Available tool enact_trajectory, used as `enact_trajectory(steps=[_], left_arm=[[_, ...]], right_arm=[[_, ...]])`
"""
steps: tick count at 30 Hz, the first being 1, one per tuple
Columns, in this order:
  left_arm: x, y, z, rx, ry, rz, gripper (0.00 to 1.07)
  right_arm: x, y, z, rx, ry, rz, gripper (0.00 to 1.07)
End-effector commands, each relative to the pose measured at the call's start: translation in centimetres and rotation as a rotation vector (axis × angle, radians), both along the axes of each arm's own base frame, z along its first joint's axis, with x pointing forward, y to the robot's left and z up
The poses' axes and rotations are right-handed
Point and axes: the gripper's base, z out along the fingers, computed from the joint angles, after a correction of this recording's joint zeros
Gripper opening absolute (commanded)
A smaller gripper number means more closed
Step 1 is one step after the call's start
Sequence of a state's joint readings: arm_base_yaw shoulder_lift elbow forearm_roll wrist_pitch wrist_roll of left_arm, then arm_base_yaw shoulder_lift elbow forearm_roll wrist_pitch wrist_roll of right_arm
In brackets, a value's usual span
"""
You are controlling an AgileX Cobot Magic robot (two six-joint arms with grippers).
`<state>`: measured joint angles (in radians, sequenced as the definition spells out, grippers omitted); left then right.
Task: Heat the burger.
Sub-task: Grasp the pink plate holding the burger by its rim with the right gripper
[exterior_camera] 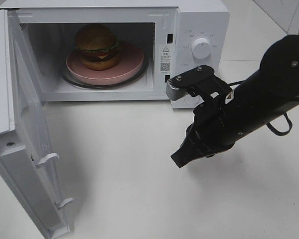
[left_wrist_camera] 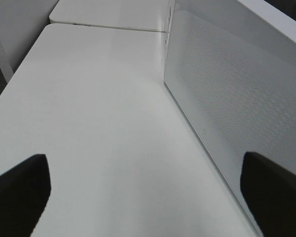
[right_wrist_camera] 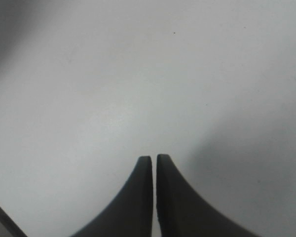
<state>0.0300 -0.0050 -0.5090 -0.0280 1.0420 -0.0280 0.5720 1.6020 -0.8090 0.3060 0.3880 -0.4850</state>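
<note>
Burger (exterior_camera: 96, 46) sits upper left inside the microwave (exterior_camera: 204, 22); door (exterior_camera: 27, 129) hangs open, likely needing a push shut; right gripper (exterior_camera: 182, 158) pressed together, empty; left gripper (left_wrist_camera: 143, 160) spread.

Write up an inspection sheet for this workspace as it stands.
Surface: white table, no spills seen.
Job's things: burger sits on the pink plate on the glass turntable inside the microwave; its door stands wide open.
Clutter: nothing seen.
Hands: right hand shut, empty, over the table in front of the microwave; left hand open, empty, near the open door.
Cables: black cable loops beside the right arm.
Surroundings: pale tiles beyond the table.
</note>
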Motion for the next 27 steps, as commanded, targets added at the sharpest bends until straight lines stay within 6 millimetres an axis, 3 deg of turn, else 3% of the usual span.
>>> enact_trajectory(steps=[1,12,24,27], left_arm=[[-0.3,0.0,0.0,0.002,-0.024,0.003,1.02],[-0.3,0.0,0.0,0.002,-0.024,0.003,1.02],[-0.3,0.0,0.0,0.002,-0.024,0.003,1.02],[-0.3,0.0,0.0,0.002,-0.024,0.003,1.02]], right_arm=[[0.3,0.0,1.1,-0.085,-0.029,0.174,0.01],[2.2,-0.3,3.2,-0.347,-0.264,0.651,0.02],[3.2,-0.4,3.6,-0.489,-0.434,0.894,0.07],[3.5,-0.7,3.6,-0.556,-0.457,0.945,0.14]])
